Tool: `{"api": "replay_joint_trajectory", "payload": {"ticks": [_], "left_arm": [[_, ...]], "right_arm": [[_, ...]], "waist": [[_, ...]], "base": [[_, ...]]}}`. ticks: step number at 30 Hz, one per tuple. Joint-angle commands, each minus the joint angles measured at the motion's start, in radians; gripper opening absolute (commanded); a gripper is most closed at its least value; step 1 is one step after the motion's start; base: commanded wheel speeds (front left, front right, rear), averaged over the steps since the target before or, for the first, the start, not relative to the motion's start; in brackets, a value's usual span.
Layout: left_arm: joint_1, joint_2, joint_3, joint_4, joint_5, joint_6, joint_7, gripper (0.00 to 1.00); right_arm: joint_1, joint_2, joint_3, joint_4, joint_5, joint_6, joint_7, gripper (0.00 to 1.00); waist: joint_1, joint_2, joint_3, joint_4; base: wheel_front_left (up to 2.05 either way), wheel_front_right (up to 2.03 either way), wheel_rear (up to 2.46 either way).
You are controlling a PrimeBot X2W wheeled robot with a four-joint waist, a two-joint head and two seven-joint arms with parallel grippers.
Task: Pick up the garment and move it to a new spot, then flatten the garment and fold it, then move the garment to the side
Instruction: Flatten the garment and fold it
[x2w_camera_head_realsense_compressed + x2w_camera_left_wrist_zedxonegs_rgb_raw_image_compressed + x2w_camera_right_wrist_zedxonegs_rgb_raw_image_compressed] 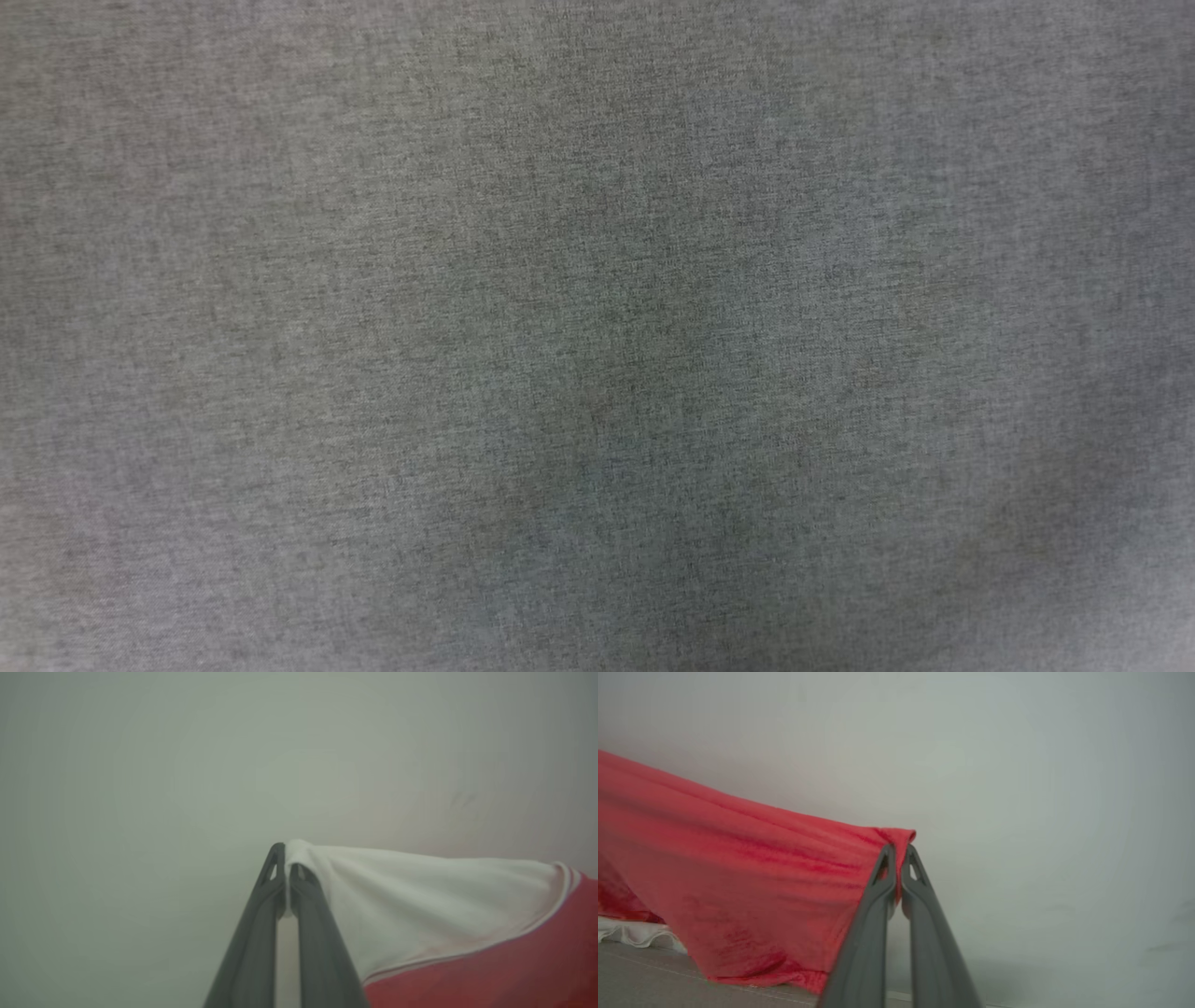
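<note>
In the left wrist view my left gripper (286, 858) is shut on the edge of a white sleeve of the garment (434, 905), which drapes off to the right into red cloth with striped trim. In the right wrist view my right gripper (899, 851) is shut on a corner of the garment (752, 868), whose red cloth hangs down to the left toward the grey surface (640, 980). A bit of white fabric (630, 933) lies at the lower left under the red. The lettering and number are hidden.
The head view looks close at a grey woven cloth surface (597, 336). Behind both grippers stands a plain pale wall (187, 765) (1041, 788).
</note>
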Motion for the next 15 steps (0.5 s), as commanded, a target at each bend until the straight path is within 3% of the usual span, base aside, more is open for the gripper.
{"api": "replay_joint_trajectory", "payload": {"ticks": [1, 8, 15], "left_arm": [[0.016, 0.015, 0.013, -0.002, -0.009, -0.001, -0.009, 0.0], [0.153, -0.009, 0.03, -0.008, -0.072, -0.033, -0.051, 0.0], [0.428, -0.019, 0.068, -0.01, -0.16, -0.07, -0.125, 0.0]], "right_arm": [[-0.005, -0.007, 0.009, 0.015, 0.011, -0.002, -0.003, 0.0], [0.073, -0.025, 0.099, 0.047, 0.07, -0.002, 0.003, 0.0], [0.269, -0.062, 0.174, 0.016, 0.149, -0.002, 0.015, 0.0]], "waist": [[-0.0003, 0.0, 0.002, 0.003], [-0.0003, 0.0, -0.038, 0.037], [-0.0003, 0.0, -0.166, 0.069]], "base": [[0.0, 0.0, 0.0], [0.0, 0.0, 0.0], [0.0, 0.0, 0.0]]}}
